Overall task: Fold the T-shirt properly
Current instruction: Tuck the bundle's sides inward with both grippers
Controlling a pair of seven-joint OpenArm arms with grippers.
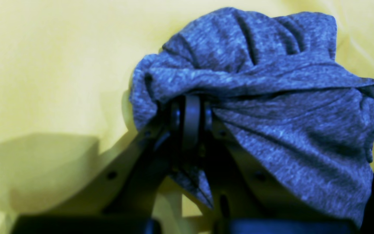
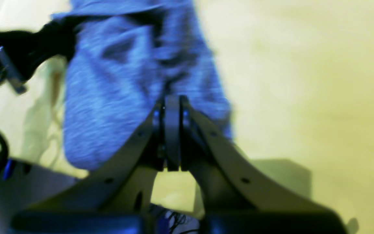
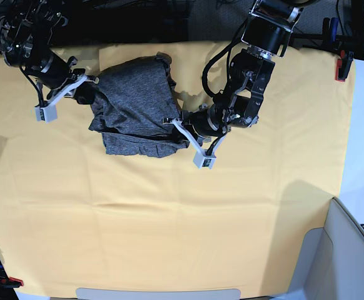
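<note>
The T-shirt (image 3: 135, 106) is a bunched heap of heathered charcoal-grey knit on the yellow table cloth (image 3: 169, 206), at the back left of the base view. My left gripper (image 3: 174, 122) is shut on the heap's right edge. In the left wrist view its fingers (image 1: 191, 102) pinch a gathered fold, and the T-shirt (image 1: 271, 97) drapes off to the right. My right gripper (image 3: 89, 84) is shut on the heap's upper left edge. The blurred right wrist view shows the right gripper (image 2: 171, 100) closed tight against the T-shirt (image 2: 115, 81), which hangs above and to the left.
Red clamps hold the cloth at the back right (image 3: 340, 69) and the front left corner (image 3: 13, 282). A pale grey bin (image 3: 351, 250) stands at the front right. Dark equipment and cables run along the table's far edge.
</note>
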